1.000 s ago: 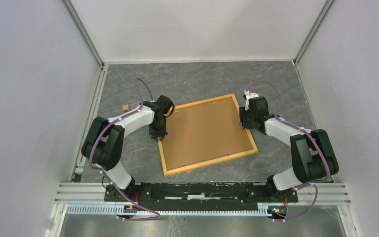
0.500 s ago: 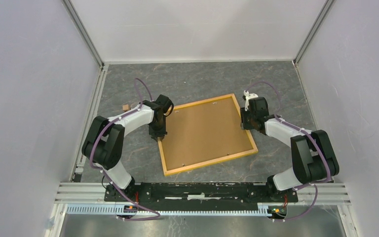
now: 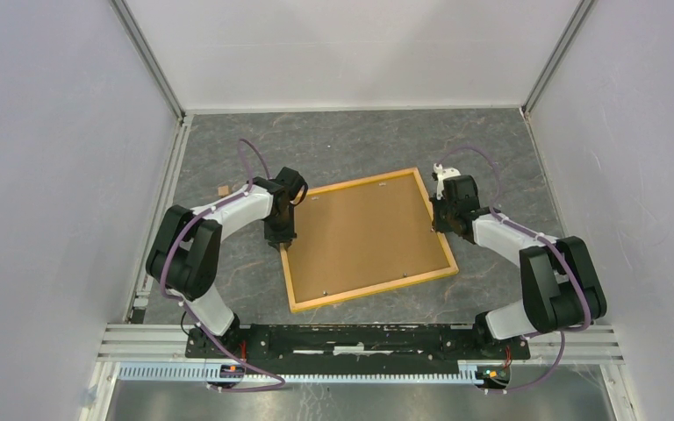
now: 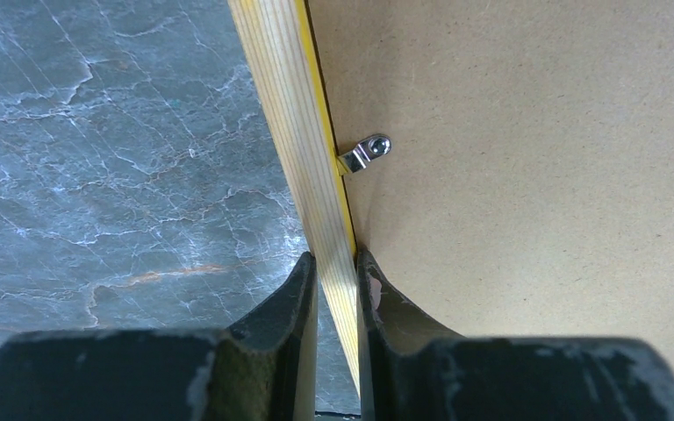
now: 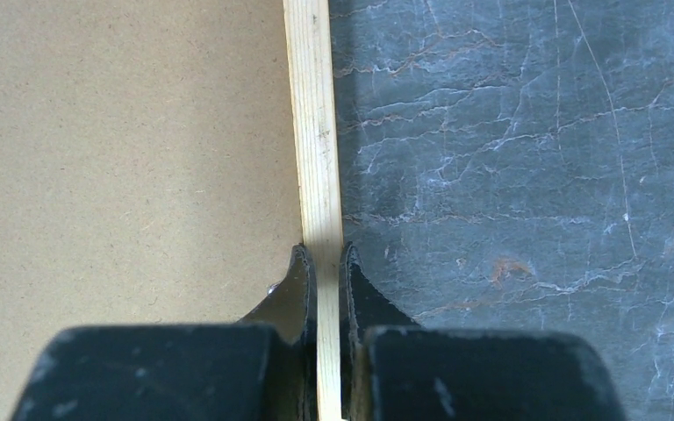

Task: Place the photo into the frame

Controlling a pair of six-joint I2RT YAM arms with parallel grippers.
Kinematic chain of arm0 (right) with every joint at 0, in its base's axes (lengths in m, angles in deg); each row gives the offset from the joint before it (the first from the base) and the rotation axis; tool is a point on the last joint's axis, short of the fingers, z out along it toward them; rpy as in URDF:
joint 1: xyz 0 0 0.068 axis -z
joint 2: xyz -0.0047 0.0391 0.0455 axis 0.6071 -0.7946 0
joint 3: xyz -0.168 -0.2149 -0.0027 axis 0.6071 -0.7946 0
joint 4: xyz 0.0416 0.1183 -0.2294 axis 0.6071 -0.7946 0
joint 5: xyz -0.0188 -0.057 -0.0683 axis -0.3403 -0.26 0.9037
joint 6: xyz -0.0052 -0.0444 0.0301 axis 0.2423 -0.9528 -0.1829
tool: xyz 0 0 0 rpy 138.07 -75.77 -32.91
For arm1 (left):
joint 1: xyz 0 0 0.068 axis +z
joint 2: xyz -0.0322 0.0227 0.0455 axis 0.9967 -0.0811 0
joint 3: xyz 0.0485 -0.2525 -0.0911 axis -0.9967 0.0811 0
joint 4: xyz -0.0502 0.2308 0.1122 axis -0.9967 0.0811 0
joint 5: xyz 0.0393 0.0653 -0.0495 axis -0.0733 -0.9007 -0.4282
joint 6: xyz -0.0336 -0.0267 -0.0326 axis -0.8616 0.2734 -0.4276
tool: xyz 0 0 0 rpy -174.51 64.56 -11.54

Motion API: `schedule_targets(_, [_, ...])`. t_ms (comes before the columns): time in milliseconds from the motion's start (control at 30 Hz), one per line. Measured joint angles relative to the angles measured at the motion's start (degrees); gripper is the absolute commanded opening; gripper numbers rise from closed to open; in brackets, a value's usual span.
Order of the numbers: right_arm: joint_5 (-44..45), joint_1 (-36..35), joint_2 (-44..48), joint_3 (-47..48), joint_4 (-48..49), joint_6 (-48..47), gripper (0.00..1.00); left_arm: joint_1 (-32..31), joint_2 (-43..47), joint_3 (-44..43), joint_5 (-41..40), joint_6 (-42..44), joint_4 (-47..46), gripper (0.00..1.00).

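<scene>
Right gripper is the only thing that's really changed since a second ago: it was standing open at the frame's right side and now it's pinched down tight on that right rail, having slid a touch nearer along it. Left gripper hasn't budged, still clamped narrow on the frame's left rail, one finger on the outside of the wood and the other on the inside, right against the backing board.

The frame itself lies flat and back-up on the grey marble desk, turned a bit askew, sitting between the two arms. The brown board fills the inside of it. A little metal clip sits on the board at the inner edge of the left rail, just past the left gripper's fingers.
</scene>
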Motion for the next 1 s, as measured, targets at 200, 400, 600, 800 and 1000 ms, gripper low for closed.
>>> schedule_targets(200, [-0.52, 0.00, 0.46, -0.74, 0.96, 0.00, 0.00, 0.22, -0.13, -0.15, 0.44, 0.04, 0.11, 0.07])
schedule_targets(400, [-0.59, 0.24, 1.53, -2.47, 3.15, 0.26, 0.00, 0.61, 0.04, -0.13, 1.68, 0.48, 0.13, 0.55])
schedule_targets(600, [-0.70, 1.84, 3.06, -4.96, 5.92, 1.97, 0.00, 0.81, 5.46, 3.65, 4.50, -0.02, -2.78, 1.00])
schedule_targets(800, [1.29, 3.06, 6.16, -8.26, 7.98, 2.84, 0.00, -1.68, 25.31, 7.72, 3.93, -5.14, -2.69, 0.96])
schedule_targets(1000, [2.73, 3.34, 7.87, -9.75, 8.13, 3.65, 0.00, -18.18, 36.98, 13.09, 1.42, -16.00, -3.37, 0.84])
